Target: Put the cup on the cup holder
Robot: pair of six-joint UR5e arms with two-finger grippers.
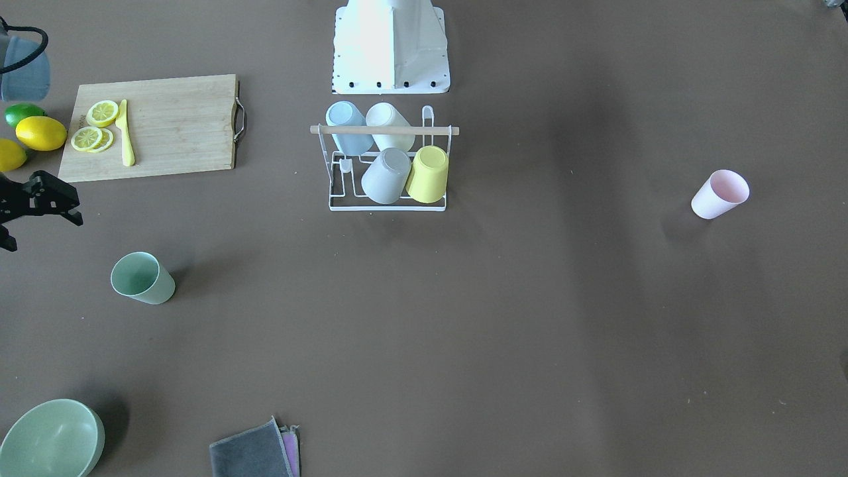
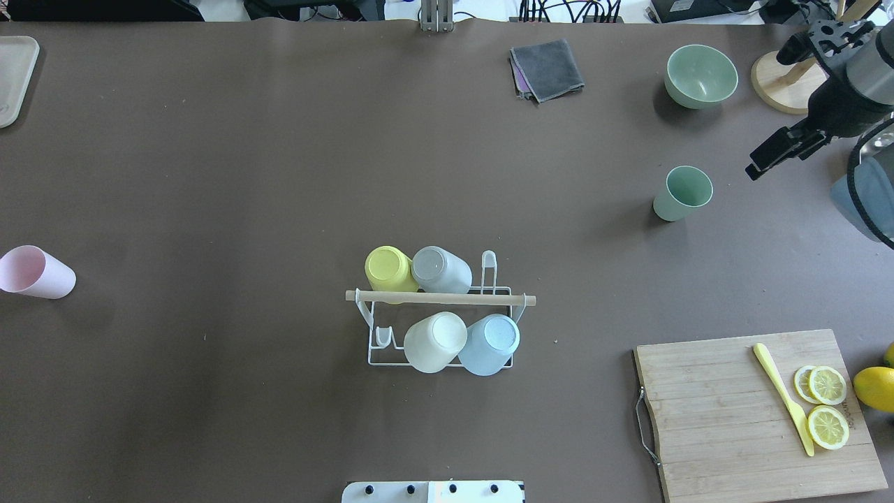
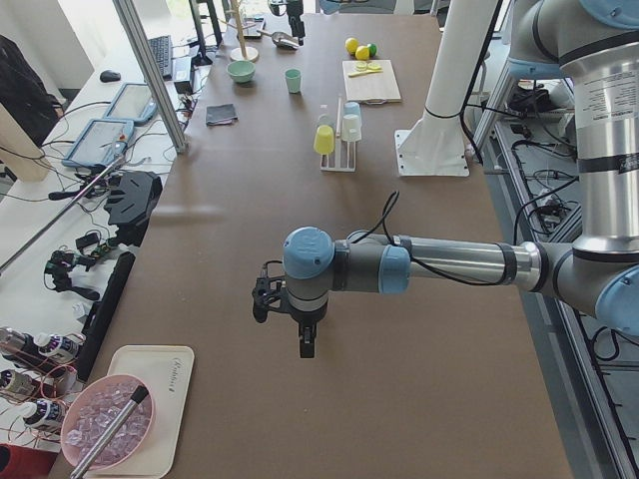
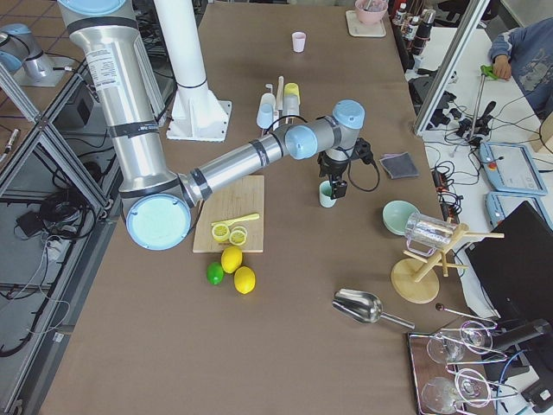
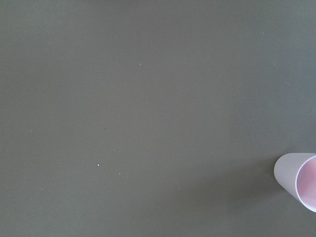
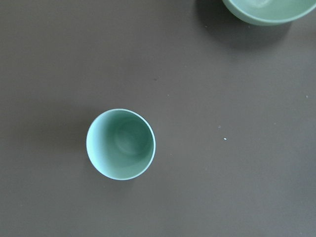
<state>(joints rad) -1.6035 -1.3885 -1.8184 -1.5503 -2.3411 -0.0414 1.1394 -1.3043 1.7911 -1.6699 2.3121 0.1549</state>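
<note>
The white wire cup holder (image 2: 440,299) with a wooden rod stands mid-table and carries yellow, grey, cream and blue cups upside down. Two prongs are bare. A green cup (image 2: 683,193) stands upright, seen straight down in the right wrist view (image 6: 121,144). My right gripper (image 1: 43,230) hovers beside and above it, fingers apart and empty. A pink cup (image 2: 35,272) sits far off by the table's other end, at the edge of the left wrist view (image 5: 300,179). My left gripper (image 3: 290,334) hangs over bare table, empty; I cannot tell whether it is open or closed.
A cutting board (image 2: 726,419) with lemon slices (image 2: 827,405) and a yellow knife (image 2: 782,398) lies near the robot's right. A green bowl (image 2: 700,75), grey cloth (image 2: 548,68), wooden stand (image 2: 779,87) and tray (image 2: 14,77) line the far side. The robot base (image 1: 391,46) is behind the holder.
</note>
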